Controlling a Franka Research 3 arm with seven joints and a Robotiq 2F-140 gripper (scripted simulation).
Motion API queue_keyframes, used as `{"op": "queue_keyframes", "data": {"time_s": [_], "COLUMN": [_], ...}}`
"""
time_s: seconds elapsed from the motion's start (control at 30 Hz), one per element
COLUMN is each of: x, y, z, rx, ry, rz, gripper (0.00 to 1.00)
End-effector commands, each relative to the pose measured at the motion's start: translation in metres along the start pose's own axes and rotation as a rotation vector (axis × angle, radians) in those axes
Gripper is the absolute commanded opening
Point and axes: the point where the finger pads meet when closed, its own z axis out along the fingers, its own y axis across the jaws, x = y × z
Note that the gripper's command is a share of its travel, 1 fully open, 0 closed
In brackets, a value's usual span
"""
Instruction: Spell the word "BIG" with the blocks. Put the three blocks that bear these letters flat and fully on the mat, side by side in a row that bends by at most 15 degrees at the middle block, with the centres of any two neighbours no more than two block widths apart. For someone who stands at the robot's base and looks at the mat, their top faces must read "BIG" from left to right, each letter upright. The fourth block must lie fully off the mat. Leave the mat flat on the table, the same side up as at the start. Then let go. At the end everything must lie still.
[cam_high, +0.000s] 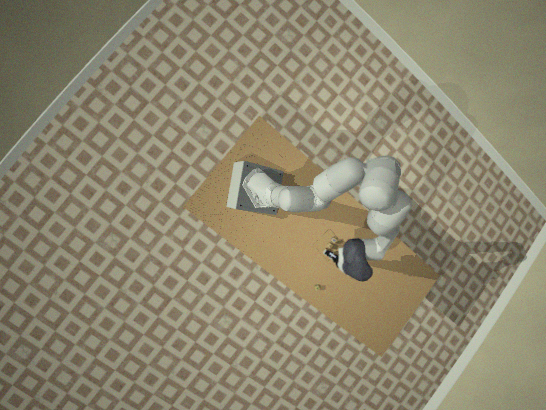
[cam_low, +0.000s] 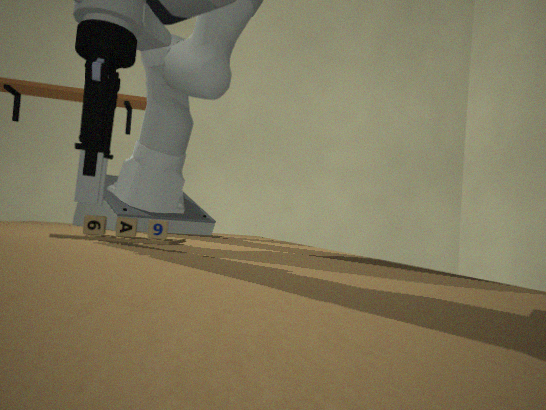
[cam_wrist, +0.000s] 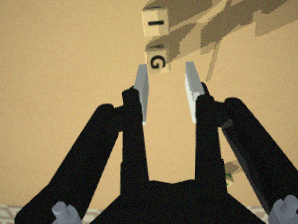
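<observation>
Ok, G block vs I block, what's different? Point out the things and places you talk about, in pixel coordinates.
The G block (cam_wrist: 158, 61) (cam_low: 94, 225) is nearer the gripper (cam_wrist: 166, 75) (cam_low: 90, 201) (cam_high: 327, 253); the I block (cam_wrist: 155, 22) (cam_low: 126, 227) is farther.
Facing the exterior camera, the G block shows a 6 or 9, the I block an A.
Both are pale cubes, ungripped.

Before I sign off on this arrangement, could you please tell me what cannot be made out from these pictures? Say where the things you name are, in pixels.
- The B: top view too small; wrist view cuts off the row beyond the I block (cam_wrist: 155, 22).
- Mat edges: too thin and faint in the exterior view; too small in the top view.
- Fourth block (cam_high: 317, 287) (cam_wrist: 229, 179): its letter is too small from above, and the gripper (cam_high: 325, 252) (cam_low: 90, 201) (cam_wrist: 166, 75) mostly hides it in the wrist view.
</observation>
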Motion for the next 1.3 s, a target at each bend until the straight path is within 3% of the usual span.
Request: {"op": "queue_keyframes", "data": {"time_s": [0.0, 0.27, 0.53, 0.57, 1.27], "x": [0.007, 0.006, 0.006, 0.006, 0.006], "y": [-0.006, -0.006, -0.005, -0.005, -0.005], "z": [-0.010, -0.047, -0.053, -0.053, -0.053], "rx": [0.021, 0.021, 0.021, 0.021, 0.021], "ry": [0.022, 0.022, 0.022, 0.022, 0.022], "rz": [0.007, 0.007, 0.007, 0.007, 0.007], "gripper": [0.25, 0.25, 0.25, 1.00, 1.00]}}
